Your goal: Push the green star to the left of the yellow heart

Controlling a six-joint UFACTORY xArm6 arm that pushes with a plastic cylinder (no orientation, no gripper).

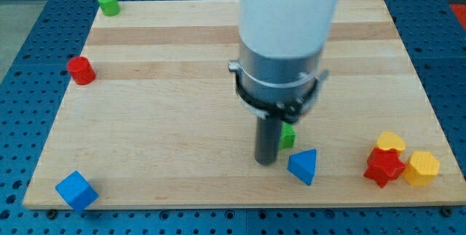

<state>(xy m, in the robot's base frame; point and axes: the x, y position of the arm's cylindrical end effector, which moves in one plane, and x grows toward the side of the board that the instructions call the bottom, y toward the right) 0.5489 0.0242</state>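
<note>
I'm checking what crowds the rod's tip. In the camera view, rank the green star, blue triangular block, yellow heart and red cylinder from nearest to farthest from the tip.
From my tip:
1. Green star, just to its right, partly hidden by the rod.
2. Blue triangular block, right.
3. Yellow heart, far right.
4. Red cylinder, upper left.

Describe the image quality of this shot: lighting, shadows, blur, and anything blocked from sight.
Camera view: lighting is even and soft, with only faint shadows under the blocks and no harsh glare on the wooden board. The white arm body looks slightly blurred, being in motion. It and my tip hide most of the green star. The yellow heart and blue triangular block appear reasonably sharp.
</note>
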